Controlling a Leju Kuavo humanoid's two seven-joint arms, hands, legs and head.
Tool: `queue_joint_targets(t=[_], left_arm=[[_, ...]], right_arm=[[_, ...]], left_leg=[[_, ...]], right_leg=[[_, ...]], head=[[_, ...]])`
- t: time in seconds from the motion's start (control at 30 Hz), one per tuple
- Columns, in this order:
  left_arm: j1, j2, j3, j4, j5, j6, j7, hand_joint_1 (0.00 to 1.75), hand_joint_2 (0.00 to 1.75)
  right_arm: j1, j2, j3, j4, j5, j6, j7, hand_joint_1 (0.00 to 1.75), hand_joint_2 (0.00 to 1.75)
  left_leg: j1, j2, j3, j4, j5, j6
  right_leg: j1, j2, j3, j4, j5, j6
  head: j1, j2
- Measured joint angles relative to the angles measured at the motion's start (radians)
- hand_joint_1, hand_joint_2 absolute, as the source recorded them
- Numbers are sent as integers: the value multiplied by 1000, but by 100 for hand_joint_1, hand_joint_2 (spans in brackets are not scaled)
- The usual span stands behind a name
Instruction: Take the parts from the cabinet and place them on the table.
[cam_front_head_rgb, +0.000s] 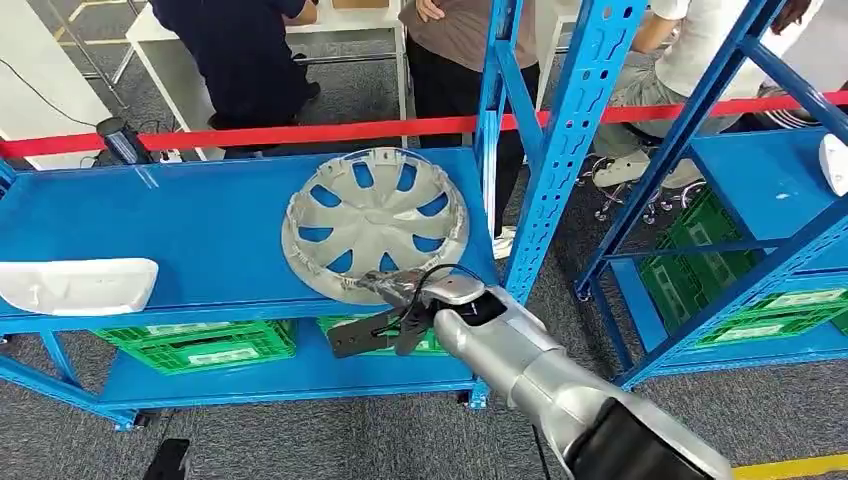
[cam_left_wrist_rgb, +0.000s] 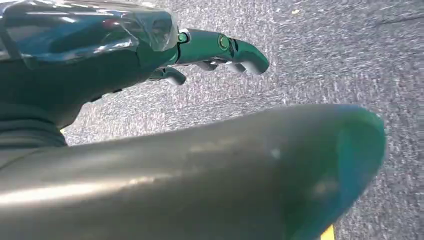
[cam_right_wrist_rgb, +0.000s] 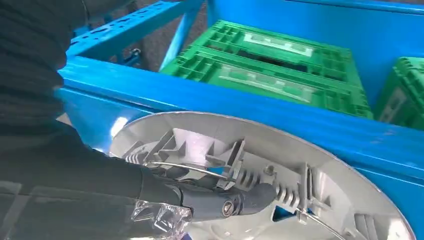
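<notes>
the hubcap (cam_front_head_rgb: 375, 222) lies inner side up on the blue shelf (cam_front_head_rgb: 200, 225) — the right hand (cam_front_head_rgb: 405, 300) fingers (cam_right_wrist_rgb: 240, 197) rest on its near rim, grip hard to tell; left hand (cam_left_wrist_rgb: 150, 55) fingers loosely apart over carpet.

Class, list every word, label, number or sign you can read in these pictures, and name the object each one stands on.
No text can be read.
Green crates under the blue shelf: pale label panels, too blurred to read.
Silver wheel cover: no lettering visible where the right hand holds it.
Left hand: no markings.
</notes>
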Motion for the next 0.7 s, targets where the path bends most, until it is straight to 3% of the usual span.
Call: queue_joint_targets(t=[0.33, 0.57, 0.7], left_arm=[[-7, 11, -21, 8, 18, 1, 3, 0, 0], [1, 14, -21, 8, 40, 13, 5, 0, 0], [20, 9, -16, -15, 30, -1, 7, 0, 0]], right_arm=[[-7, -1, 4, 2, 3, 8, 8, 0, 175], [6, -5, 2, 3, 5, -88, -40, 0, 175], [26, -12, -8, 2, 10, -182, -87, 0, 175]], left_leg=[[0, 0, 3, 0, 0, 0], [0, 0, 2, 0, 0, 0], [0, 0, 1, 0, 0, 0]], right_leg=[[0, 0, 3, 0, 0, 0], [0, 0, 2, 0, 0, 0], [0, 0, 1, 0, 0, 0]], head=[[0, 0], [0, 0], [0, 0]])
